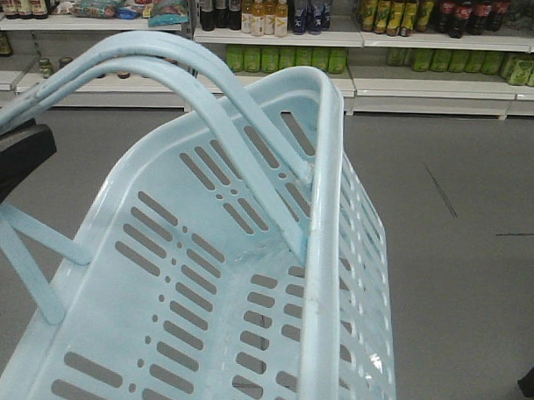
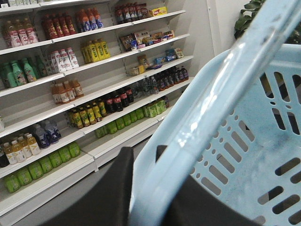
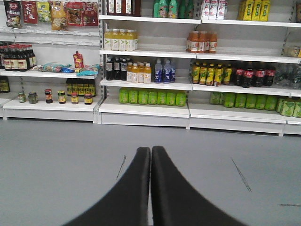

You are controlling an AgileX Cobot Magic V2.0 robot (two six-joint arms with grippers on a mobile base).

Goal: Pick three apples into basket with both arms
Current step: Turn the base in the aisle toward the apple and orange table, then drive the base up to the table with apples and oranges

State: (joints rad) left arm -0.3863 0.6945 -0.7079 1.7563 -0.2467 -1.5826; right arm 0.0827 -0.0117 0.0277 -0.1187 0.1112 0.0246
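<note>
Here the left gripper (image 2: 155, 188) is clamped round both handles (image 2: 221, 80) of the basket (image 1: 324, 211), which hangs tilted above the floor (image 1: 459, 224), empty where visible. The right gripper (image 3: 150, 149) is pressed closed, holding nothing. No apples in view. Held by both handles, the basket may swing or slip

**No Legible Lettering on the Store Shelves**

Nothing can be read with certainty. In the right wrist view, the hanging snack packets (image 3: 28, 12) at the top left carry large pale characters on red, too blurred to make out. The dark bottles (image 3: 254, 75) have red labels and the green bottles (image 3: 153, 96) pale ones, all too small to read.
</note>
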